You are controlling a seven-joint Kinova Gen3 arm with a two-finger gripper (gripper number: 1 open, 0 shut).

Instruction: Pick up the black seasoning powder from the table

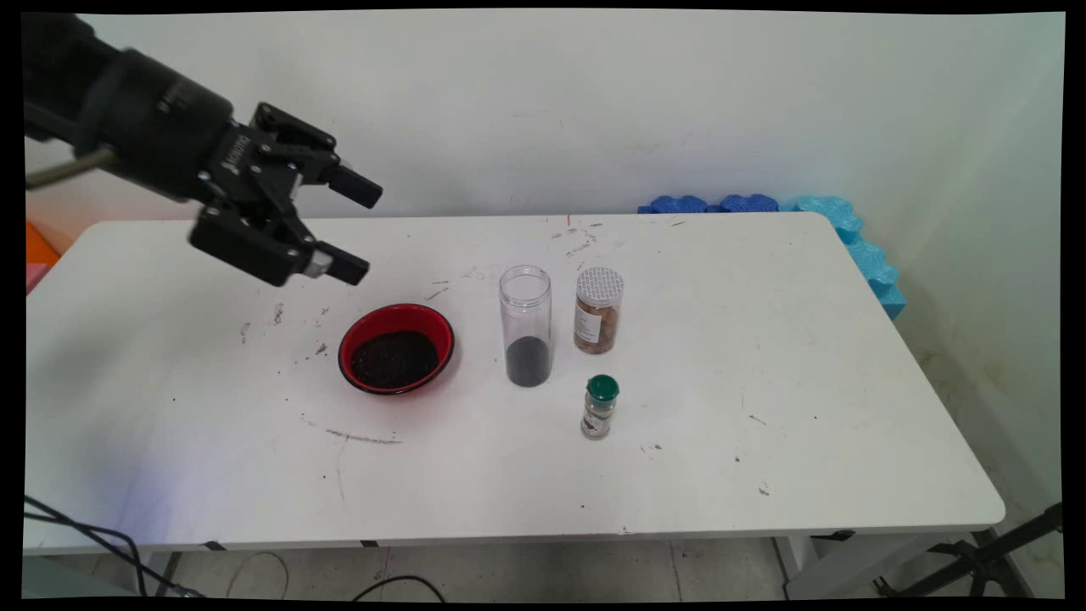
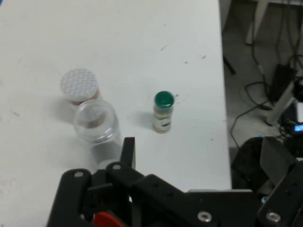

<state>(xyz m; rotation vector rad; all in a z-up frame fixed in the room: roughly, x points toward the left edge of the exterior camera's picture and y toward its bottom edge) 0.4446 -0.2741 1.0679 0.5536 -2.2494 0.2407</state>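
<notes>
Hovering above the desk's [image 1: 764, 356] far-left part, gripper [image 1: 361, 231] spread wide, holding nothing. Red bowl [image 1: 396, 348] of dark grains sits mid-desk, nearest it. Clear open jar [image 1: 526, 327] stands right of the bowl, silver-lidded jar [image 1: 598, 311] just beside, small green-capped bottle [image 1: 600, 406] toward the near edge.

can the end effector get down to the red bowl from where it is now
Probably yes. The end effector hangs open and empty above the table, just up and left of the red bowl. Nothing lies between them, and the clear jar stands apart on the bowl's far side.
</notes>
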